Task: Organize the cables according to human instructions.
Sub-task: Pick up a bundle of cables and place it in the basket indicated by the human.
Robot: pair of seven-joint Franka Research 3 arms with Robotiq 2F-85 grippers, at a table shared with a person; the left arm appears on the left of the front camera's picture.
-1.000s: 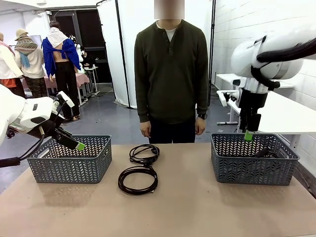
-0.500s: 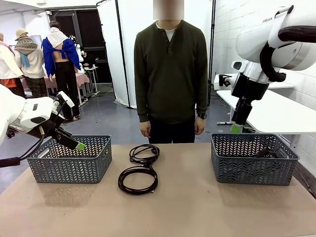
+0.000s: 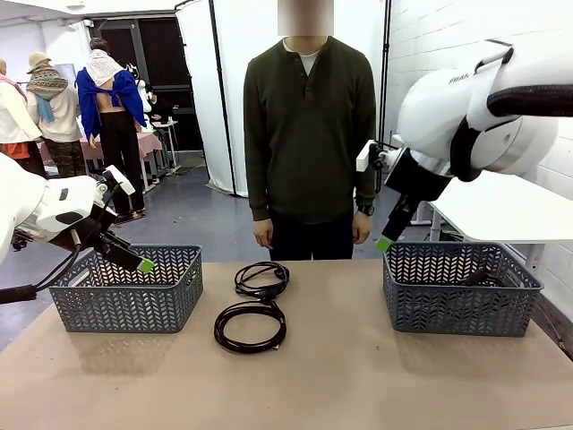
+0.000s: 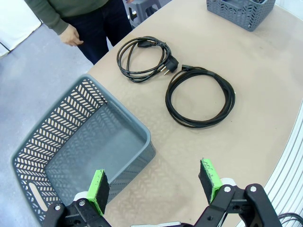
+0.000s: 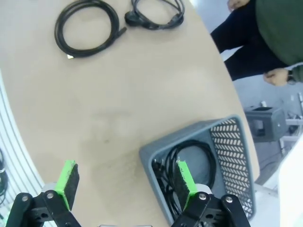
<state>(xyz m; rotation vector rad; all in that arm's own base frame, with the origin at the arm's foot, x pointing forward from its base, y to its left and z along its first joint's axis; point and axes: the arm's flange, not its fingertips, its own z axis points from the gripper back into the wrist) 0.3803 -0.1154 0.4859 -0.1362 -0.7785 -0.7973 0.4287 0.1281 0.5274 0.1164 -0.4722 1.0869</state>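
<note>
Near cable: a thin black cord, lying in a flat round coil of several turns at the middle of the table, its plug end resting at the coil's edge.
Far cable: a thin black cord lying in a looser, uneven coil just beyond the near cable, towards the person; its round plug is lying beside the near coil.
Basket cables: black cord lying coiled inside the right basket; the count cannot be told.
Left basket: grey, herringbone-slotted, sitting well apart from the two table coils.
Left gripper: hovering over the left basket's corner, green pads standing wide apart, grasping nothing.
Right gripper: hanging tilted above the right basket's inner end, fingers spread wide, carrying nothing.
Person: standing at the far edge, arms hanging down.
Obstructions: nothing is lying over the two table coils.
</note>
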